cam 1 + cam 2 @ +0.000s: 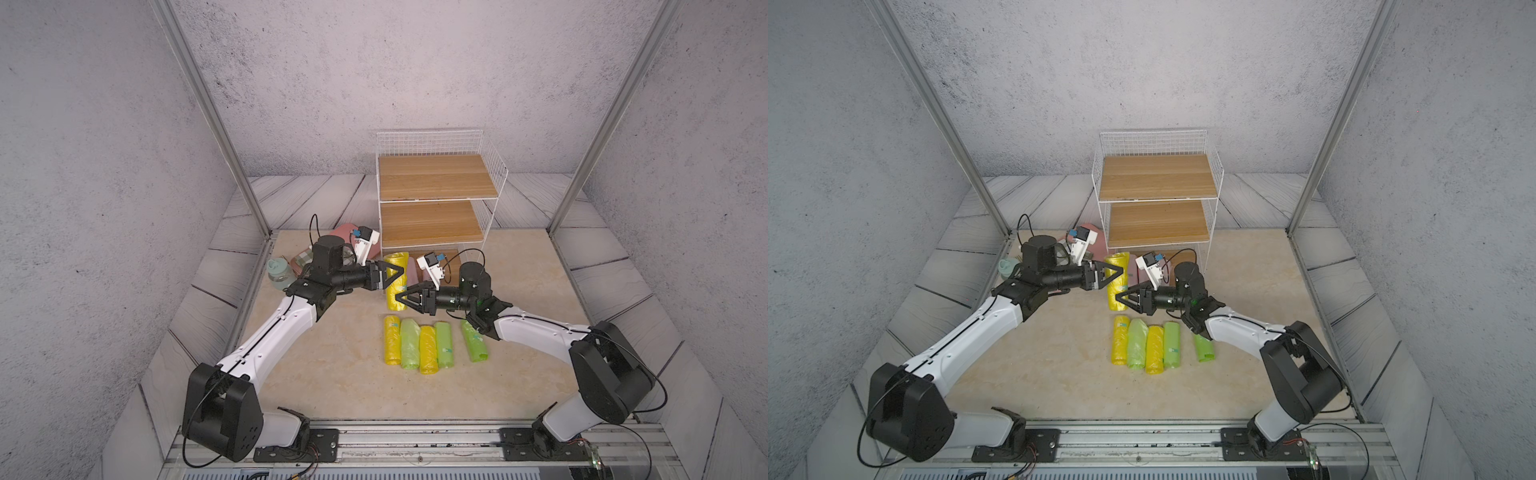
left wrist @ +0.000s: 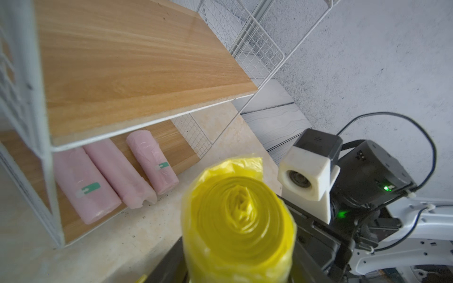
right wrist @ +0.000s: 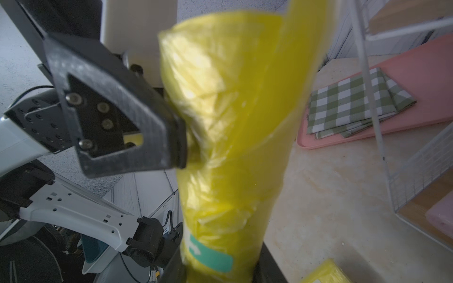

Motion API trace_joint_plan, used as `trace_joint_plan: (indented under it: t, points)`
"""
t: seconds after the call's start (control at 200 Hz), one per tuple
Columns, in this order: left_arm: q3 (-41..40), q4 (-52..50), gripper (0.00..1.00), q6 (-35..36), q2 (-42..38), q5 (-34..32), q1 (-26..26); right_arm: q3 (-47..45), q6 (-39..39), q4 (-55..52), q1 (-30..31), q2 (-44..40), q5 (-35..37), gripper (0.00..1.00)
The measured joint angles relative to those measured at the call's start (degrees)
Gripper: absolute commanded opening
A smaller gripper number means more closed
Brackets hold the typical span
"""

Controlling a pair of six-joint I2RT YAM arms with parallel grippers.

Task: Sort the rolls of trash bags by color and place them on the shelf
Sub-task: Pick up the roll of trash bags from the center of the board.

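Pinching the lower end of the upright yellow roll (image 3: pixel 235 127) with the right claw (image 1: pixel 400 297), jaws drawn in narrow on the soft plastic close by the teal label (image 3: pixel 210 259). Flanking the same roll higher up with the left claw (image 1: pixel 399 273), one finger pad (image 3: pixel 176 142) lying against the crinkled film; not being able to tell squeezing from mere touching there, with the far finger hidden. Holding that roll just in front of the shelf (image 1: pixel 432 178), near the far end of the row on the bench (image 1: pixel 324 365). Seeing three pink rolls (image 2: pixel 117 171) lying side by side on the bottom board, both upper boards bare, and two yellow and three green rolls (image 1: pixel 429 349) waiting in that row. Judging this to be a hand-over midway. Risking a drag on the loose film when pulling the left claw away with a pad snagged, tilting or tugging the roll out of so low a grip. Risking also a top-heavy swing from gripping near one end, and a catch of the loose top flap on the white wire while going in under a board.
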Motion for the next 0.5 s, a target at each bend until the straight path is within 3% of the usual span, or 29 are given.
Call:
trace_joint_plan:
  t: [0.075, 0.185, 0.5]
  points:
    - [0.0, -0.7, 0.78, 0.4, -0.6, -0.6, 0.0, 0.2, -0.3, -1.5, -0.3, 0.0, 0.1, 0.0]
    - [0.0, -1.6, 0.97, 1.1, -1.8, -1.6, 0.0, 0.7, -0.6, -3.5, -1.0, -0.1, 0.5, 0.0]
    - [0.0, -4.5, 0.97, 3.3, -5.1, -4.9, 0.0, 3.8, 0.9, -5.7, -2.6, -1.5, 1.9, 0.0]
